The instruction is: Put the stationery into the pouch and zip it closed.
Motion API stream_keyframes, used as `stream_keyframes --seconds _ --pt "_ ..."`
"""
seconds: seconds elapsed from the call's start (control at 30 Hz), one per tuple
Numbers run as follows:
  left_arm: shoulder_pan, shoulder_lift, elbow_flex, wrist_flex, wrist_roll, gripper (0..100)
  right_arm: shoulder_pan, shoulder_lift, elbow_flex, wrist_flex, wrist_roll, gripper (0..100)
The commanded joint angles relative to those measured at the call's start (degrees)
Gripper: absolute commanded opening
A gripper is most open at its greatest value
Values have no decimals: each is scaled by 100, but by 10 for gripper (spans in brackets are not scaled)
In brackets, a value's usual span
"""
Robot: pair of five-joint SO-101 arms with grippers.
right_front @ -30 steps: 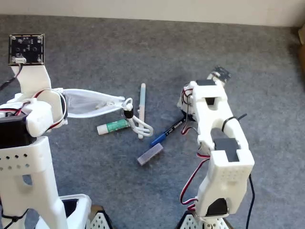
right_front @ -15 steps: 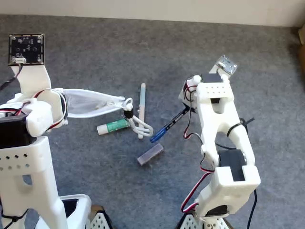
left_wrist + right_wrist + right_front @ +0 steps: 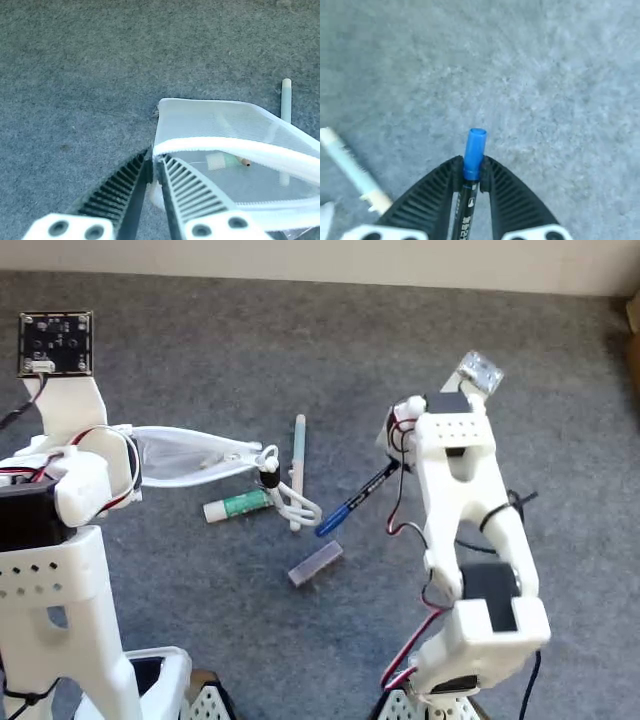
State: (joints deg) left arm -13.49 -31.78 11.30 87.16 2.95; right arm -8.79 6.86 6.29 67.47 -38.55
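Note:
My right gripper (image 3: 470, 175) is shut on a black pen with a blue cap (image 3: 473, 150), held above the grey carpet; from above the pen (image 3: 355, 505) slants down-left from the gripper (image 3: 392, 467). My left gripper (image 3: 154, 167) is shut on the rim of the white mesh pouch (image 3: 225, 150), which is held up above the carpet (image 3: 185, 457) at the left. A green-labelled glue stick (image 3: 238, 505), a pale blue pen (image 3: 297, 468), a white looped cord (image 3: 293, 502) and a grey eraser block (image 3: 316, 563) lie between the arms.
Grey carpet covers the whole work area, with open floor at the back and right. A pale wall edge runs along the top. The left arm's white base (image 3: 60, 620) stands at the lower left.
The right arm has lifted the blue-capped pen off the carpet and raised its wrist; the pen's cap end is still in about the same place in the view from above. The left arm and pouch have not moved.

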Motion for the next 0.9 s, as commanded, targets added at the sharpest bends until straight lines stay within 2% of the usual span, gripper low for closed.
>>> stream_keyframes --seconds 0.0,0.47,0.67,0.87 --pt "-198 171 242 -53 35 6 -75 -901 -13 198 9 3" --pt "-224 171 242 -53 44 6 -92 -2290 804 163 9 3" --pt "-224 171 242 -53 62 6 -338 -2580 1112 163 26 3" --pt "-233 171 242 -53 70 6 -374 -2923 1218 163 633 3"
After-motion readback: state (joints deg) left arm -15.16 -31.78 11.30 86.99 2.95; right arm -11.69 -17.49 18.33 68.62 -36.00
